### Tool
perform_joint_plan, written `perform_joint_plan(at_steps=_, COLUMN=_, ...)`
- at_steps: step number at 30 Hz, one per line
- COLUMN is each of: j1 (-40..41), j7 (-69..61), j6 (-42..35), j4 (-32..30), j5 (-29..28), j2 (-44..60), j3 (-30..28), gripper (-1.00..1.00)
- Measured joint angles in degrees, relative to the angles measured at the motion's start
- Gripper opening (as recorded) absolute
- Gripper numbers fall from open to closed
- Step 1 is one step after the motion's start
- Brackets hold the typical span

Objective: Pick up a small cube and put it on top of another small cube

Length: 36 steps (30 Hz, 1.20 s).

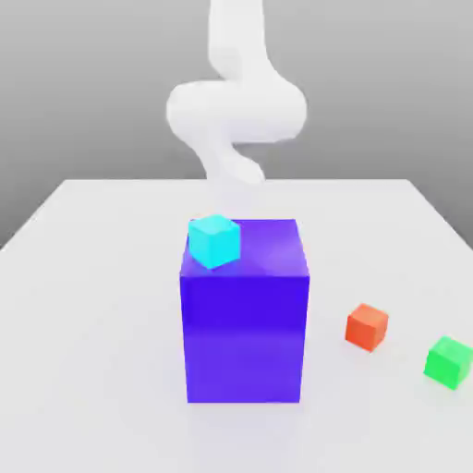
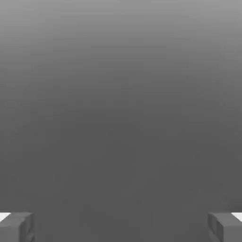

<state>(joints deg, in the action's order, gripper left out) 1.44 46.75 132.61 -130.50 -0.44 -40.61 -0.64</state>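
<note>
A small red-orange cube (image 1: 367, 326) sits on the white table to the exterior view's right of a large blue-violet cube (image 1: 245, 323). A small green cube (image 1: 449, 360) lies farther right, near the table's front. A small cyan cube (image 1: 214, 239) rests on the large cube's top, at its front left corner. My white arm (image 1: 236, 111) curls down behind the large cube, well away from the red-orange cube. In the hand view my gripper (image 2: 121, 228) is open, its two grey fingertips (image 2: 16, 227) far apart with nothing between them.
The white table (image 1: 92, 305) stretches wide to the exterior view's left of the large cube. That tall cube stands between my arm and the table's front edge.
</note>
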Motion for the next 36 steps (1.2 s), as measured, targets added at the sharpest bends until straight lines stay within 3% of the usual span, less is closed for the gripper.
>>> perform_joint_plan(at_steps=15, j1=7.02, j7=3.65, j6=5.04, j4=7.67, j5=-0.06, j2=31.45, j3=-6.56, gripper=0.00)
perform_joint_plan(at_steps=36, j1=21.25, j7=0.65, j6=13.76, j4=18.51, j5=11.26, j2=75.69, j3=-9.79, gripper=0.00)
